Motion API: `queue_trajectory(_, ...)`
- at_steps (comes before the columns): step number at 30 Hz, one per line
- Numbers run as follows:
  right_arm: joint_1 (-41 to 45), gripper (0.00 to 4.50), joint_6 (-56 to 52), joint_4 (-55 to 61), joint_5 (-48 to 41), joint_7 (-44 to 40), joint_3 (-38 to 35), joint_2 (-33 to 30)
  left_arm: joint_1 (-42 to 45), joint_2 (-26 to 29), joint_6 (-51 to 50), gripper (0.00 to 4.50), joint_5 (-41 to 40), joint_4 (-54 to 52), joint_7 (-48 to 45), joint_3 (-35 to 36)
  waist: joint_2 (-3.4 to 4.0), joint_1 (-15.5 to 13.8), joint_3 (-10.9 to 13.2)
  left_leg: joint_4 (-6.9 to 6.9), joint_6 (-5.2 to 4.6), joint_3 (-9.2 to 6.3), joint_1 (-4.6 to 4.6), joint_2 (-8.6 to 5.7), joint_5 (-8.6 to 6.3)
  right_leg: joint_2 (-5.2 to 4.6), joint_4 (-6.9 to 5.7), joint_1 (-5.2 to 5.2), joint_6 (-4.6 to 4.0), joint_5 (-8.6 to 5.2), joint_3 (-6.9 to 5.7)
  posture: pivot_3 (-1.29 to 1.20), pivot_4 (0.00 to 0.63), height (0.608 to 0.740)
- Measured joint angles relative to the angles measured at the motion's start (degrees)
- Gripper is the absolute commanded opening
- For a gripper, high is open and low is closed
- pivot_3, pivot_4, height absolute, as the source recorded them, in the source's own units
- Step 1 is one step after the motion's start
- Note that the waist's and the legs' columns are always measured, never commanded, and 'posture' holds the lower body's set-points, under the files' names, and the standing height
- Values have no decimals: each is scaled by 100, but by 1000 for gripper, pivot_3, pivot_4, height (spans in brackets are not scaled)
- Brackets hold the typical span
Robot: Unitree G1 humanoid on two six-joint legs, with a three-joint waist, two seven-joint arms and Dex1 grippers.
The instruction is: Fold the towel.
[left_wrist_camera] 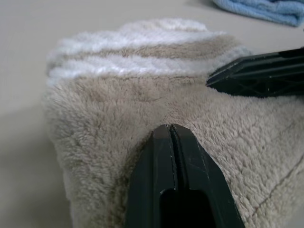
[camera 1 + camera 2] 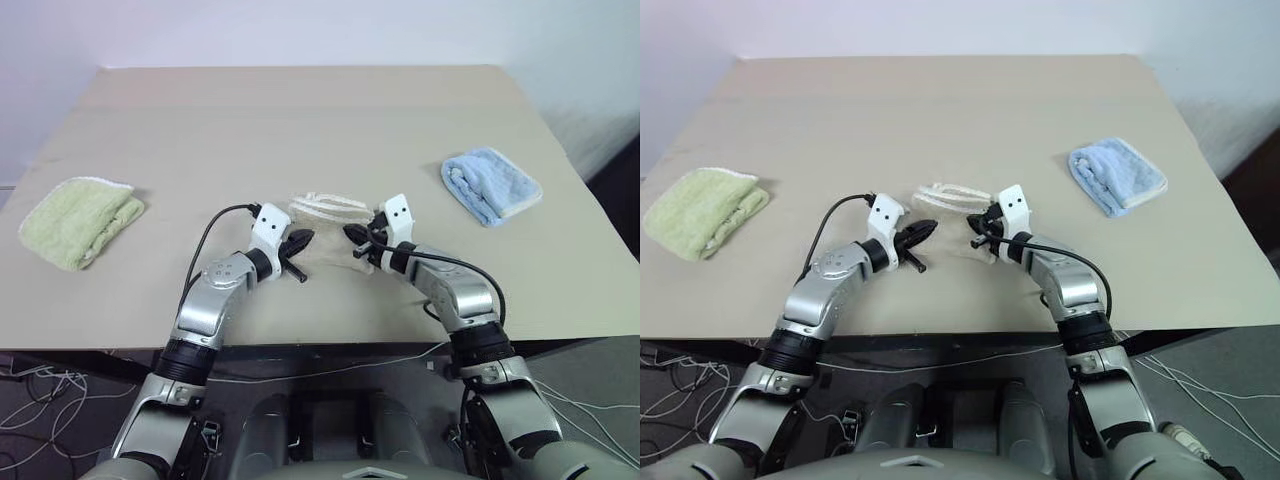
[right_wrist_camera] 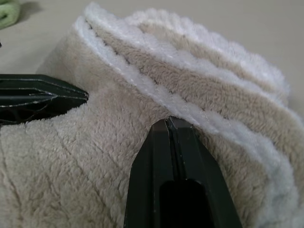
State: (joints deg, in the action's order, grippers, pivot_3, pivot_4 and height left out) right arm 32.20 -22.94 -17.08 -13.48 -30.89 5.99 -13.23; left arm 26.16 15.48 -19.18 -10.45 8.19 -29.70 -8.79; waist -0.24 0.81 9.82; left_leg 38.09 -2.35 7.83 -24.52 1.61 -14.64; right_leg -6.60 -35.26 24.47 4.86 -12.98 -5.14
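3 towels (image 2: pixel 327 212), 2 pincers (image 2: pixel 298 243)

beige towel (image 2: pixel 952 196), green towel (image 2: pixel 704 211), blue towel (image 2: pixel 1116 176)

Head pair: two side-by-side eyes look forward and down over the table (image 2: pixel 300 120), taking in its whole top from a distance; both share one scene, slightly offset. Wrist views: each looks along its own fingers, very close to the beige towel (image 1: pixel 118 118), which both wrist views and the head pair share.
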Motion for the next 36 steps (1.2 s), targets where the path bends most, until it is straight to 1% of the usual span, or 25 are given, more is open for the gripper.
queue_trajectory(3,-70,0,317,16,140,-75,44,-20,-5,-199,72,45,-93,32,101,183,0,-2,0,0,-11,-1,1,0,-6,-4,-1,-1,0,0,0,0,150,740)
queue_trajectory(6,-253,0,433,389,-9,-279,-91,-79,-5,-387,53,45,-596,-122,174,745,0,3,5,0,2,-1,-8,0,1,-8,-5,9,1,1,2,0,150,740)
queue_trajectory(8,-294,0,319,787,-247,-457,-286,-272,2,-250,45,45,-782,-343,179,1064,1,2,6,0,2,-1,-9,0,2,-8,-7,11,2,1,1,0,150,740)
queue_trajectory(9,-294,184,209,976,-379,-534,-404,-397,-1,-107,45,4,-778,-427,171,1132,1,1,6,0,2,0,-9,0,2,-7,-7,10,2,1,1,0,150,740)
queue_trajectory(11,-293,597,-126,1302,-658,-646,-675,-665,-65,317,54,0,-677,-463,144,1227,1,2,5,-1,0,0,-6,0,0,-7,-7,8,1,1,0,0,150,740)
queue_trajectory(12,-296,873,-413,1379,-835,-680,-818,-779,-150,547,71,0,-564,-449,113,1238,1,1,5,-1,-8,0,-5,0,-5,-6,-7,8,1,1,0,0,150,740)
queue_trajectory(15,-331,1870,-1297,1396,-1365,-703,-1189,-869,-409,958,152,0,-328,-351,-18,1228,2,1,6,-2,-23,-1,-6,0,-15,-9,-7,11,0,0,0,0,150,740)
queue_trajectory(19,-323,3203,-2463,1274,-2196,-547,-1675,-734,-637,1228,338,0,-150,-128,-165,1239,2,-12,6,-3,-21,-3,-8,-1,-18,-24,-6,14,-4,0,1,0,150,740)
queue_trajectory(22,-322,4253,-2968,1088,-2470,-371,-1822,-567,-739,1278,422,0,-154,-102,-257,1291,3,0,5,-6,-11,-4,-12,-1,-24,-30,-6,21,-5,1,5,0,150,740)
queue_trajectory(23,-322,4474,-3086,1010,-2524,-297,-1825,-511,-769,1277,451,0,-155,-103,-284,1291,3,3,6,-9,-9,-4,-14,-1,-25,-30,-6,25,-6,2,5,0,150,740)
queue_trajectory(28,-210,4474,-3310,811,-2570,58,-1883,-282,-844,1248,490,0,-170,-123,-374,1293,2,17,4,-10,-7,-3,-19,0,-25,-29,-7,32,-8,4,7,0,150,740)
queue_trajectory(34,-83,4474,-3501,789,-2571,160,-1831,19,-914,1125,491,0,-210,-163,-423,1259,2,67,2,-13,-13,-1,-19,10,-20,-18,-8,35,-8,4,7,0,150,740)
queue_trajectory(36,0,4474,-3655,773,-2596,191,-1774,231,-914,1116,492,0,-210,-163,-425,1254,2,108,2,-16,-14,0,-19,11,-17,-17,-9,37,-9,4,7,0,150,740)
